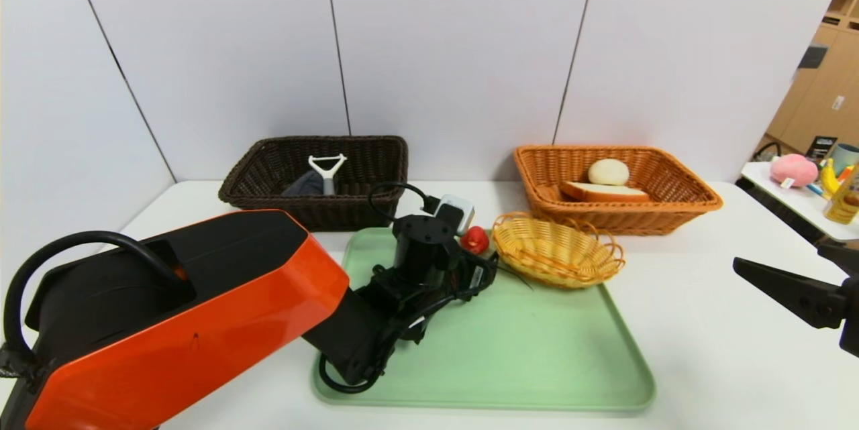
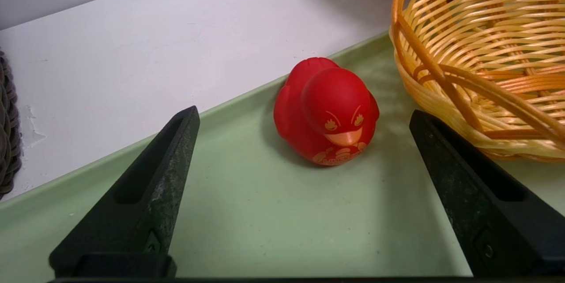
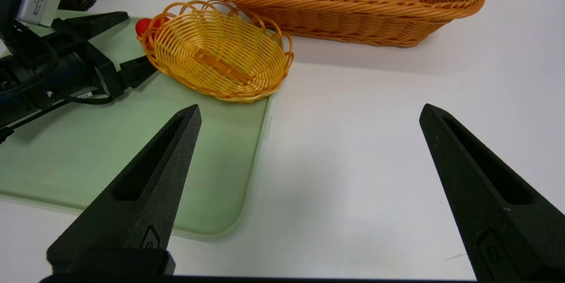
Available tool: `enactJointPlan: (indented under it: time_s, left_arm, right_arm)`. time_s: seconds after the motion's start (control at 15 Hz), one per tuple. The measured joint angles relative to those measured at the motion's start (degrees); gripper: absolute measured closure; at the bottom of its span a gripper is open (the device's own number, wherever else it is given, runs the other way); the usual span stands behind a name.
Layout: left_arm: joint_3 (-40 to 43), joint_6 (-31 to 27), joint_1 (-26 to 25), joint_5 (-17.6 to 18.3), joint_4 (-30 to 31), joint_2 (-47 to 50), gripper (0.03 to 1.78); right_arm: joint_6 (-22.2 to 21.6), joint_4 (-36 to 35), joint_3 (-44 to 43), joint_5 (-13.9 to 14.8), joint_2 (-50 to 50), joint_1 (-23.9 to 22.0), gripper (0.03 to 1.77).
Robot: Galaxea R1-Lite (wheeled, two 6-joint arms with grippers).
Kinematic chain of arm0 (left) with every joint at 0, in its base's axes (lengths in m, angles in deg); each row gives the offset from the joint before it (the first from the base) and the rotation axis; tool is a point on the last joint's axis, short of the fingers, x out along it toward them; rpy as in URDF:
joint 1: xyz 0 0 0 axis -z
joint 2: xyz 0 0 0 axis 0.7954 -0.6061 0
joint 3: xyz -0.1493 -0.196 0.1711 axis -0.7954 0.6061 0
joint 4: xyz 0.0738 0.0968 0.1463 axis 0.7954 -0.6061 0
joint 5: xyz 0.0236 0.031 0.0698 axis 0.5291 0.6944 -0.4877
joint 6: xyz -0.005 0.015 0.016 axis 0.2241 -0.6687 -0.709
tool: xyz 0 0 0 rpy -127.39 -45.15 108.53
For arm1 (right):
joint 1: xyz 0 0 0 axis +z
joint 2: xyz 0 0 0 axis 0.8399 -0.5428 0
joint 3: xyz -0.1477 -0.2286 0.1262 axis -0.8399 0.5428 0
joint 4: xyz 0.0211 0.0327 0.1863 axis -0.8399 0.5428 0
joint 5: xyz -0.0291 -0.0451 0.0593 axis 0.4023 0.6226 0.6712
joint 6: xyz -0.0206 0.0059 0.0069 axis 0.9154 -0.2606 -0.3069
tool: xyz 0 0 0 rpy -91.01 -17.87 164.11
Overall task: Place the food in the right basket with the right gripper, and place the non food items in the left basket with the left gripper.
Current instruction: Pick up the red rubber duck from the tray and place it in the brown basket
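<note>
A small red duck (image 2: pixel 326 113) stands on the green tray (image 2: pixel 247 212), beside the small yellow basket. My left gripper (image 2: pixel 303 113) is open and low over the tray, and the duck sits right at the gap between its fingertips, untouched. The dark brown left basket (image 1: pixel 268 205) holds a white-headed peeler (image 1: pixel 327 168) and a grey cloth (image 1: pixel 305 185). In the orange right basket (image 1: pixel 671 215) lie a bread slice (image 1: pixel 604 192) and a pale bun (image 1: pixel 609 172). My right gripper (image 3: pixel 309 113) hangs open and empty over bare table to the right of the tray.
The small yellow oval basket (image 1: pixel 557 252) rests on the tray's far right corner, close to the left gripper's finger. Both large baskets stand against the back wall. A side table (image 1: pixel 798 198) with toys is at the far right.
</note>
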Motion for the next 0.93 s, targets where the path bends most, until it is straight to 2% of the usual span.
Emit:
enactJointPlan:
  time_s: [0.47, 0.93]
  left_arm:
    - [-0.6, -1.5, -0.4, -5.3, 0.2, -0.3, 0.12]
    - [3.0, -2.6, -0.8, -6.9, 0.4, 1.5, 0.12]
  right_arm:
    - [0.1, 0.0, 0.7, 0.0, 1.0, 0.0, 0.09]
    - [0.1, 0.1, 1.5, 0.0, 2.0, 0.0, 0.09]
